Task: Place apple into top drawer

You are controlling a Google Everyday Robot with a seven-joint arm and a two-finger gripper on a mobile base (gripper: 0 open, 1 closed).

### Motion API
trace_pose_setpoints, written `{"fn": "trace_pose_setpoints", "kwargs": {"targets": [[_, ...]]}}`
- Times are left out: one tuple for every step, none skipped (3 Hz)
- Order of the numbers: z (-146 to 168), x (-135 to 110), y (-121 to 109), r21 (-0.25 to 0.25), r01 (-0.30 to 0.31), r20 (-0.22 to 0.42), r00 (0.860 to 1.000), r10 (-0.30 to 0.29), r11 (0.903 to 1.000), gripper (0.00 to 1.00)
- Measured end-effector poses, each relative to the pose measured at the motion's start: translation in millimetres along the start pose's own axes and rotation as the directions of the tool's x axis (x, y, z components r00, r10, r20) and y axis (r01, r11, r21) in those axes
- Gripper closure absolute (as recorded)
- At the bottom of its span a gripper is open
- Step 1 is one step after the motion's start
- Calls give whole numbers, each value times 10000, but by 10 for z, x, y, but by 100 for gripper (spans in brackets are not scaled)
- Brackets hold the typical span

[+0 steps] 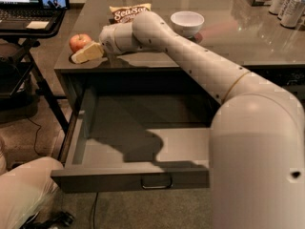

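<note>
The apple (78,41), small and red with a yellow blush, sits on the dark tabletop (228,42) near its front left corner. My gripper (86,53) reaches in from the right and lies low on the tabletop, right beside the apple on its near side, touching or almost touching it. The top drawer (128,177) is pulled wide open below the table edge. Its inside is bare and carries the arm's shadow. Its small metal handle (156,182) is at the front centre.
A white bowl (187,22) and a snack bag (129,12) stand on the table behind my arm. Cans (287,3) stand at the far right. A laptop (24,4) on a stand is at the left. A person's leg (24,190) is at the lower left by the drawer.
</note>
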State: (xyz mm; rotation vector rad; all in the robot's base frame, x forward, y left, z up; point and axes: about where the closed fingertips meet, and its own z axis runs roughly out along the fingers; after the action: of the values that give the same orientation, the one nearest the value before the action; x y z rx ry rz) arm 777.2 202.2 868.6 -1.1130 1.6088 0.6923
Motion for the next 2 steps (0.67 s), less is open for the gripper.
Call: {"fn": "trace_pose_setpoints", "kwargs": {"targets": [[191, -8, 22, -459, -217, 150, 9996, 224, 9987, 0], [271, 11, 59, -734, -395, 263, 9988, 415, 9965, 19]]}}
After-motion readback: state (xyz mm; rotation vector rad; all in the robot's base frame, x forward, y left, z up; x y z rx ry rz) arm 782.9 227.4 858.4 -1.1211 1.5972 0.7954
